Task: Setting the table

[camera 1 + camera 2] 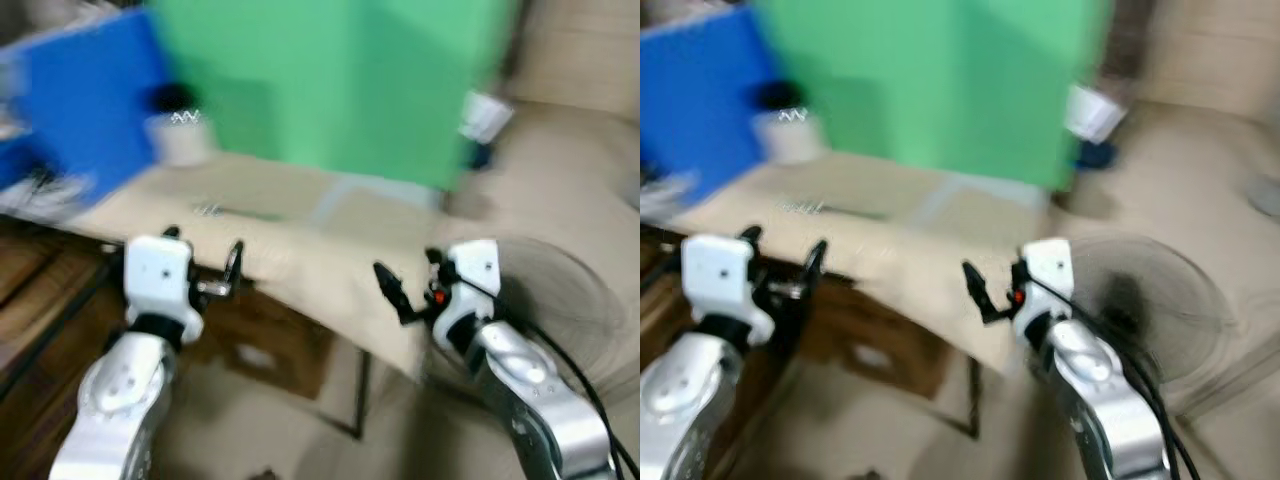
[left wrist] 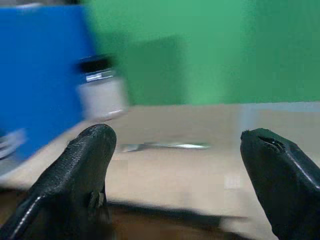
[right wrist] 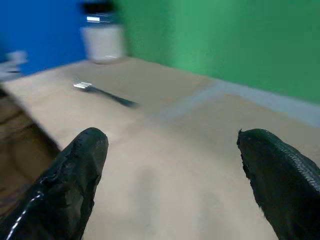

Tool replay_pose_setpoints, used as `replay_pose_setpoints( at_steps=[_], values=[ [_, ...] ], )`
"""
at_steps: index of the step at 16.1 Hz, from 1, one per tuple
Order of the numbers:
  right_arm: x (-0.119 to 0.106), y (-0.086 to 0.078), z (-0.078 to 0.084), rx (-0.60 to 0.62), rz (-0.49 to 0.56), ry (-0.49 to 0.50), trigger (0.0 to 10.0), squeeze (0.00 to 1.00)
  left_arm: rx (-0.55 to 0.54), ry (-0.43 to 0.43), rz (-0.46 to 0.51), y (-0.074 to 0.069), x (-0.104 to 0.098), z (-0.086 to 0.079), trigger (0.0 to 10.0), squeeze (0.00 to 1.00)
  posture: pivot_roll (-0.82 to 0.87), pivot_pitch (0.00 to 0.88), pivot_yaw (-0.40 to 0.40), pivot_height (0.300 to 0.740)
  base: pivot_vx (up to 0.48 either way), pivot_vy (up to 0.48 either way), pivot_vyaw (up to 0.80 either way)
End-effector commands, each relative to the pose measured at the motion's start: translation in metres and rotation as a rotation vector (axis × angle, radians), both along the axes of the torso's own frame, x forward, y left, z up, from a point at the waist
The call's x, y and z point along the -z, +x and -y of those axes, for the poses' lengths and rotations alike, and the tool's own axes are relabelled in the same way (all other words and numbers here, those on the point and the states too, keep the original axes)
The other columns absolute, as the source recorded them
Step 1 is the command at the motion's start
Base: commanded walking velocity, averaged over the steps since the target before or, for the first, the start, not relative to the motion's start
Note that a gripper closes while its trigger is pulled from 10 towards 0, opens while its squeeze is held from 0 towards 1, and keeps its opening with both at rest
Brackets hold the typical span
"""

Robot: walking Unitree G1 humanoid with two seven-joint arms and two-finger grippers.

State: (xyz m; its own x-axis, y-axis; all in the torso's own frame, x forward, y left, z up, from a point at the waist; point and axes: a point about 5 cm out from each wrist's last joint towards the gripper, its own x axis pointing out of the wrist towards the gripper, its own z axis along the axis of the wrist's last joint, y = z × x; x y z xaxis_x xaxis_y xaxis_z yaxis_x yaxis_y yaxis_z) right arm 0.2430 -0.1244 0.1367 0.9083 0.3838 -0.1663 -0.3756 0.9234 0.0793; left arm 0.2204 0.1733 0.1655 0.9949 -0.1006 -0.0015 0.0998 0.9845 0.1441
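The views are blurred. A beige table (image 1: 300,250) stands in front of me. A metal fork (image 1: 213,210) lies on its left part, also visible in the wrist views (image 2: 165,146) (image 3: 102,91). Behind the fork stands a white jar (image 1: 178,132) with a black lid. My left gripper (image 1: 205,255) is open at the table's near left edge, with nothing between its fingers (image 2: 85,165). My right gripper (image 1: 410,280) is open over the near right corner, also holding nothing, and its fingers (image 3: 75,175) point across the tabletop.
A blue panel (image 1: 90,100) and a green panel (image 1: 330,80) rise behind the table. A cardboard box (image 1: 265,345) sits under it. A round floor fan (image 1: 1140,300) stands to the right. Dark wooden furniture (image 1: 30,290) is on the left.
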Motion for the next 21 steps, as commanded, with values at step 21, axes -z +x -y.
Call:
replay_pose_setpoints(
  at_steps=[21],
  values=[
    [0.001, 0.018, -0.014, -0.131, -0.015, -0.045, 10.0, 0.00, 0.053, 0.042, -0.006, -0.004, -0.002, 0.001, 10.0, 1.00, 0.26, 0.000, -0.010, 0.740, 0.325, 0.000, 0.19]
  ],
)
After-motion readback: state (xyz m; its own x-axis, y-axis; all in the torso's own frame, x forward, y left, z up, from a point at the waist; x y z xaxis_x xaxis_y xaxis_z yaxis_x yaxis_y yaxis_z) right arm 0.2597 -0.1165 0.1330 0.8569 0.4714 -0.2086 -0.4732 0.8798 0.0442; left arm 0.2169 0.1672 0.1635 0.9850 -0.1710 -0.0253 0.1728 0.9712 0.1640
